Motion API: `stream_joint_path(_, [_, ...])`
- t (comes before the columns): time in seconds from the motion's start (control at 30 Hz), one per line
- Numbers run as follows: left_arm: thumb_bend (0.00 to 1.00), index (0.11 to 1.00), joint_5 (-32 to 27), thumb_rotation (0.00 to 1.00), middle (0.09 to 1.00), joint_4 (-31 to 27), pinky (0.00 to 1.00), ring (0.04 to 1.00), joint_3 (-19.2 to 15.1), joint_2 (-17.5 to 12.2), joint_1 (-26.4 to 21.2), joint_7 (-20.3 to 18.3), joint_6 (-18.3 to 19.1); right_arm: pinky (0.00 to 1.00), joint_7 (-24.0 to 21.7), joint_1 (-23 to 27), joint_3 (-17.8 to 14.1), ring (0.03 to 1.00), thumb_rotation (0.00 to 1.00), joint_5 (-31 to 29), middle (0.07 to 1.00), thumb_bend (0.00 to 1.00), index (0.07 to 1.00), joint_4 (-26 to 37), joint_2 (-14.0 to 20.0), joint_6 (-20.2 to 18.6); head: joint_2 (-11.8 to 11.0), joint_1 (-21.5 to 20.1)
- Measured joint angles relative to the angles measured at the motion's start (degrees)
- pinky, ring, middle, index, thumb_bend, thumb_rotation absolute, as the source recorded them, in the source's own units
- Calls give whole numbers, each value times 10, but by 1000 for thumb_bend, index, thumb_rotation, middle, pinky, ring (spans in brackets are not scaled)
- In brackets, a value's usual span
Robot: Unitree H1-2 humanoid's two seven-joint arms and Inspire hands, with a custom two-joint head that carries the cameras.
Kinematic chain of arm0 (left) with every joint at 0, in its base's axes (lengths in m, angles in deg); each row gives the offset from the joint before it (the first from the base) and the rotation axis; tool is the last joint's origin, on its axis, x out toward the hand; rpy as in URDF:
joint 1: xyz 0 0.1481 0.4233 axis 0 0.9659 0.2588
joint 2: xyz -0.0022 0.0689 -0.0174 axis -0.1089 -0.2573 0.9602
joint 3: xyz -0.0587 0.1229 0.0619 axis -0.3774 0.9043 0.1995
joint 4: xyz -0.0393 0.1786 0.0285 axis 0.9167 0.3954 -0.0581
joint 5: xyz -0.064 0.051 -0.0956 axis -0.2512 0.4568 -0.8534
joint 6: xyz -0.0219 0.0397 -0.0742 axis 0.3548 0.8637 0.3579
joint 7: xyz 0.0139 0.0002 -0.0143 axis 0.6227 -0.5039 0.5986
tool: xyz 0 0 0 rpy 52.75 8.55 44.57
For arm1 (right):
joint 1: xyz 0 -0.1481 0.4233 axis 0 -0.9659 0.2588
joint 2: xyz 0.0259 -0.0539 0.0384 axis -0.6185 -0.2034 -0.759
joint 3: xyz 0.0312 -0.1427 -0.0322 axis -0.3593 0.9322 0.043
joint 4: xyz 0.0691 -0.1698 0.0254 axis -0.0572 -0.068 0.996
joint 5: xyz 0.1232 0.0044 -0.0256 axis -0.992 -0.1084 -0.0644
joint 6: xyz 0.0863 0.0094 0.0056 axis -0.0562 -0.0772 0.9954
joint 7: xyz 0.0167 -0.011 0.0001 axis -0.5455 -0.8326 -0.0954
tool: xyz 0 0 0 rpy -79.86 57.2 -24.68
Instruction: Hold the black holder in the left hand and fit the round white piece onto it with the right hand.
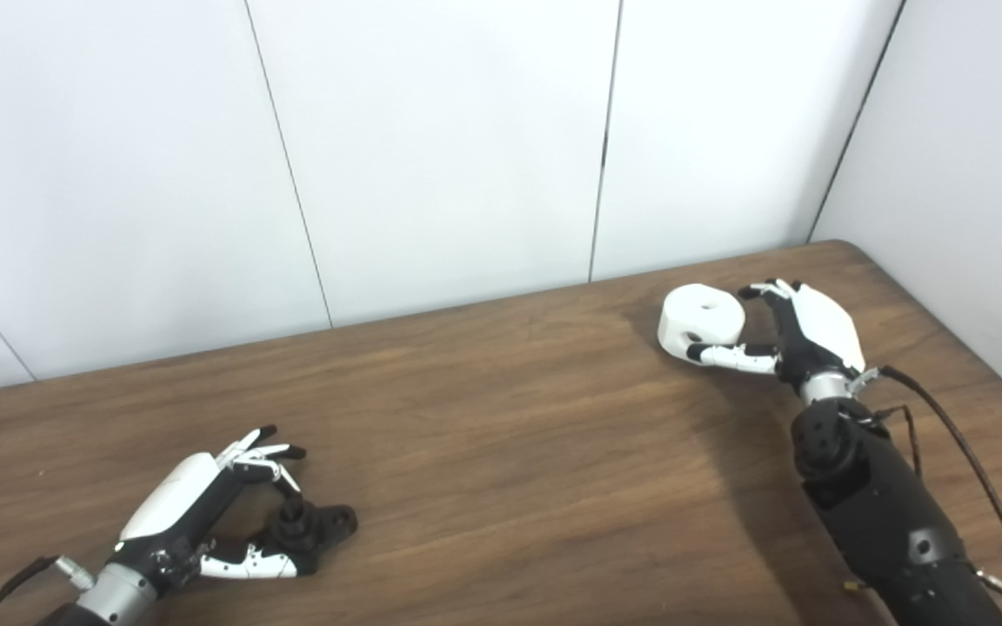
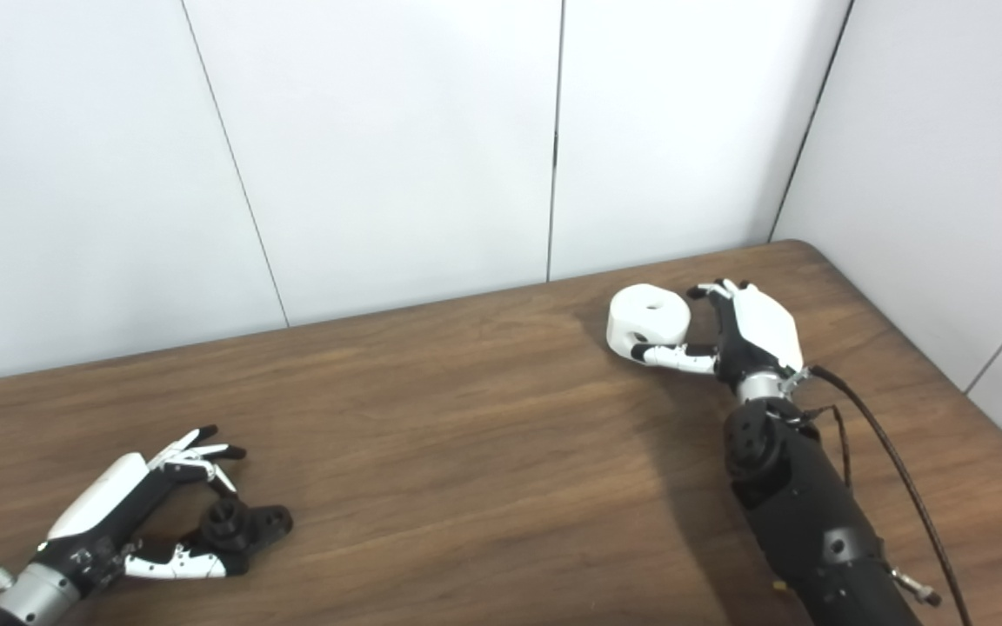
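The black holder (image 1: 314,524) lies on the brown wooden tabletop (image 1: 501,452) at about 7 o'clock in the picture, near the front edge. It has a short round post that stands up and a flat arm that points toward 3 o'clock. The left hand (image 1: 205,513) is around it: the thumb lies under the near side of the holder and the other fingers (image 1: 262,452) curve over it from 11 o'clock. The fingers are spread, and I cannot tell if they press on the holder or only surround it, so the grasp is not certain.

The round white piece (image 1: 701,323) is at about 2 o'clock, near the back right corner of the tabletop, well apart from the holder. It is a thick disc with a small hole in its top face. The right hand (image 1: 792,335) is open around it from the 3 o'clock side, the thumb against its lower rim and the fingertips at its upper rim. The disc looks a little tilted; whether it rests on the tabletop or is lifted, I cannot tell. White wall panels (image 1: 431,148) stand behind the tabletop.
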Motion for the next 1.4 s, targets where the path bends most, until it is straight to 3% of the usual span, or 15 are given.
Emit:
stream_joint_path(0.33, [519,482,-3,42,858,-5,1000,1000,-6,0,5,-5,0,1000,0,3,9,1000,592,1,944,852,773,-15,0,-1,3,3])
stream_joint_path(0.57, [519,482,-3,42,857,-15,1000,1000,-7,-1,9,-7,1,1000,2,10,11,1000,557,1,937,839,769,-23,-2,-1,2,2])
stream_joint_path(0.7, [519,482,-3,41,855,-15,1000,1000,-7,-1,9,-7,1,1000,23,21,10,1000,514,-2,921,840,718,-49,-7,5,-1,0])
stream_joint_path(0.8, [519,482,-3,41,854,-18,1000,1000,-9,-1,13,-7,3,1000,52,29,7,1000,478,-10,893,799,654,-82,-17,34,-1,0])
stream_joint_path(0.83, [519,482,-3,41,853,-23,1000,1000,-11,-1,15,-7,3,1000,63,32,5,997,412,-15,879,764,622,-94,-21,41,-1,2])
stream_joint_path(0.93, [518,482,-5,40,853,-31,1000,1000,-14,-1,21,-7,7,1000,97,41,1,981,352,-25,851,694,566,-130,-28,78,-1,4])
stream_joint_path(1.17, [519,482,-4,41,851,-40,1000,1000,-20,-1,23,-7,15,1000,143,60,6,975,362,-25,832,663,546,-176,-27,117,0,8])
stream_joint_path(1.4, [518,482,-4,40,853,-43,1000,1000,-23,-3,23,-7,21,1000,145,60,8,977,355,-25,835,673,547,-177,-27,120,-1,8])
